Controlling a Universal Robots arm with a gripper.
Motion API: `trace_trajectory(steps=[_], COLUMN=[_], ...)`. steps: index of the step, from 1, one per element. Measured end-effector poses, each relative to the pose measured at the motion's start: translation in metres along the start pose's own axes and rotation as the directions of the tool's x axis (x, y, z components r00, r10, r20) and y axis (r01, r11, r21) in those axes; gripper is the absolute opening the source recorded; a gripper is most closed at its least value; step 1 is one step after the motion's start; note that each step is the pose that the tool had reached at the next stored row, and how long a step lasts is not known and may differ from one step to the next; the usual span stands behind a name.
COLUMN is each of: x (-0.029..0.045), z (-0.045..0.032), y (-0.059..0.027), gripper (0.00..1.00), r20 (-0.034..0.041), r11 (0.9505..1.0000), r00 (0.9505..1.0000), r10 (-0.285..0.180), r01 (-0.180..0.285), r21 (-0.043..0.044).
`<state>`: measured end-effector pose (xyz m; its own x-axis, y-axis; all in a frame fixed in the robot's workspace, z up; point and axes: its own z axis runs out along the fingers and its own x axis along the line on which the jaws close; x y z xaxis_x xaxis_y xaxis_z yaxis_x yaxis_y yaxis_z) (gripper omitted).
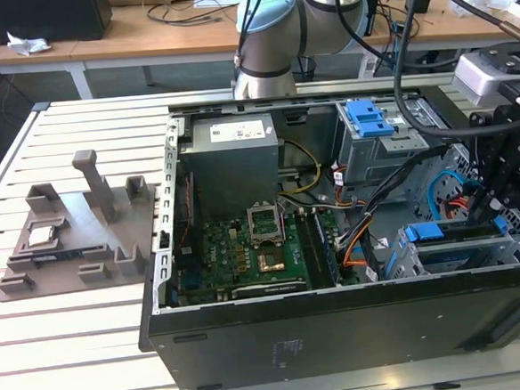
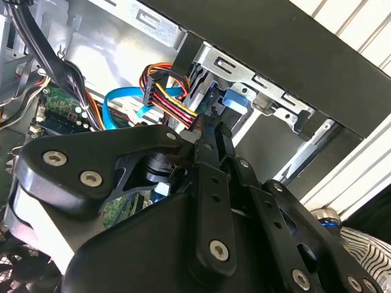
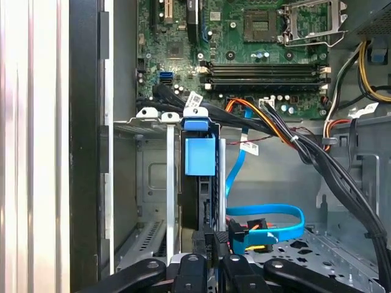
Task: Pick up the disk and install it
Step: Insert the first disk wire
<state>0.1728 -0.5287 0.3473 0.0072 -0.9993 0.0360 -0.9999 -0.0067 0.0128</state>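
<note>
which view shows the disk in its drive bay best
The first wrist view: the disk stands edge-on in the drive cage, its blue tab facing the camera, the gripper at its end. The exterior view shows its blue rail; the second wrist view, a blue tab.

— What's the room like from where you sit?

— I'm looking down on a white slatted bench with grooves running across it, brightly and evenly lit. On the far side stands a long wooden desk on pale legs, strewn with cables.

— Anything else back there?

— At the exterior view's far left I see a black box on that desk, with crumpled white paper beside it. Below the desk, the floor is dark grey.
</note>
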Motion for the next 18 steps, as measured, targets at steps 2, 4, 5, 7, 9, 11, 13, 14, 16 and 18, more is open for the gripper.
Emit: trace_trajectory(steps=[2,4,5,7,9,11,13,14,16,18], x=[0.0,0.0,0.0,-0.0001,-0.0001,-0.0002,-0.0002,-0.0002,-0.0002,-0.0001], z=[0.001,0.0016,0.002,0.0027,0.0041,0.005,0.0061,0.0065,0.0067,0.004], y=[0.0,0.0002,0.0009,0.0015,0.0016,0.0016,0.0016,0.0016,0.0017,0.0017], gripper=[0.17,0.17,0.17,0.17,0.17,0.17,0.17,0.17,0.17,0.17], r20=[0.0,0.0004,0.0009,0.0007,0.0007,0.0005,0.0004,0.0006,0.0008,0.0023], r11=[1.0,1.0,1.0,1.0,1.0,1.0,1.0,1.0,1.0,1.0], r00=[1.0,1.0,1.0,1.0,1.0,1.0,1.0,1.0,1.0,1.0], r10=[0.0,-0.001,0.0,-0.001,-0.001,-0.001,-0.001,-0.001,-0.001,-0.002], r01=[0.0,0.001,0.0,0.001,0.001,0.001,0.001,0.001,0.001,0.002], r21=[0.0,0.0,0.0,0.0,0.0001,0.0,0.0,0.0,0.0001,0.0002])
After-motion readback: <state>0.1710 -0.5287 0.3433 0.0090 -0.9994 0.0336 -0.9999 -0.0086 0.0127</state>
